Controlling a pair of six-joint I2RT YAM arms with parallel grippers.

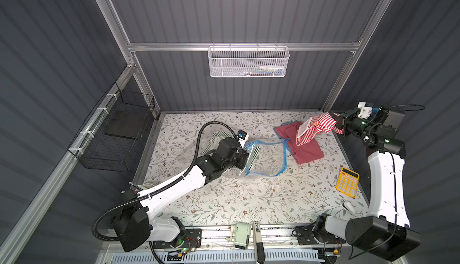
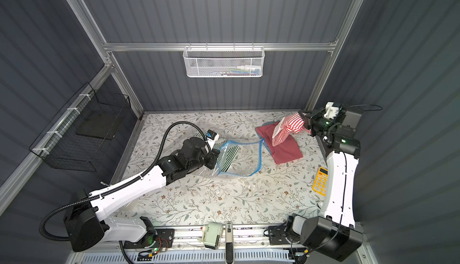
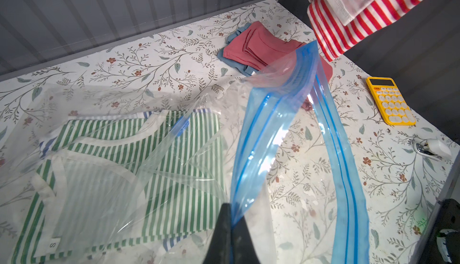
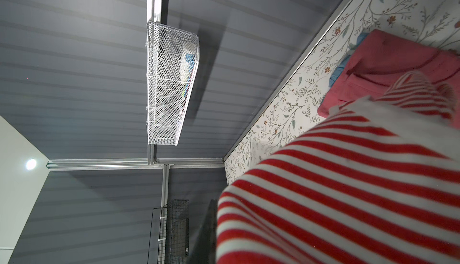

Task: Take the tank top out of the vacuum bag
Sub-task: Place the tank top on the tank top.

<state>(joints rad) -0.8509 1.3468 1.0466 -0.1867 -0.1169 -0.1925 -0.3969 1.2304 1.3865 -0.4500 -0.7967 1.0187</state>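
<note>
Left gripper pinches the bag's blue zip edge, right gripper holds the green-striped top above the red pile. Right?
No. The right gripper holds the red-striped top, in both top views; the green-striped top lies inside the vacuum bag in the left wrist view. The left gripper does pinch the zip.

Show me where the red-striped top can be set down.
Bare cloth in front, between the bag and the near rail, left of the calculator. Also behind the bag, along the back wall. Crowded: far right, folded clothes.

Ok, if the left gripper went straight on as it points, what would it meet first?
The clear vacuum bag that the left gripper pinches by its blue zip strip; beyond that, probably the folded pink cloth, depth unclear.
</note>
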